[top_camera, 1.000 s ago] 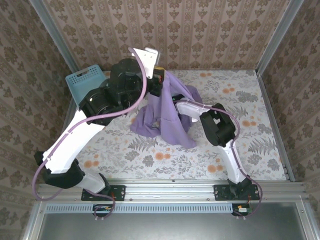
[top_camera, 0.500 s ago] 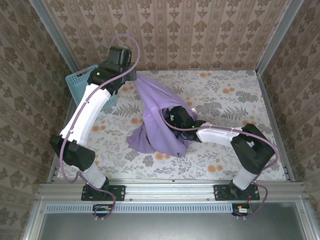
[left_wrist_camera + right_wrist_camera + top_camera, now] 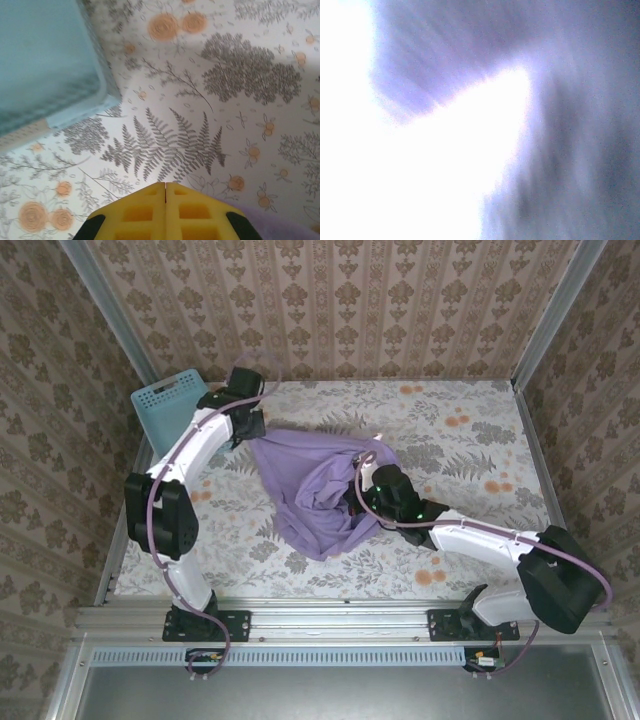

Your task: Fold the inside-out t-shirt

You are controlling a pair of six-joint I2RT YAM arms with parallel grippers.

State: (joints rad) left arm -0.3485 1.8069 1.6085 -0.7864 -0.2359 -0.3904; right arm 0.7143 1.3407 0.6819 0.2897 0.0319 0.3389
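Shirt [image 3: 315, 485] lies crumpled in the middle of the table [image 3: 480, 440], seen from above. Its far-left corner is at the clenched left gripper [image 3: 251, 432], and the right gripper [image 3: 360, 500] is closed among the shirt's right-hand folds.

Left wrist: yellow fingers [image 3: 140, 212] are pressed together with purple cloth beside them, and a basket [image 3: 45, 60] is close by.

Right wrist: blurred purple cloth.

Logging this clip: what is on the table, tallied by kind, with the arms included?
Lavender t-shirt: 1
Light-blue basket: 1
Robot arms: 2, left arm and right arm
Total: 4
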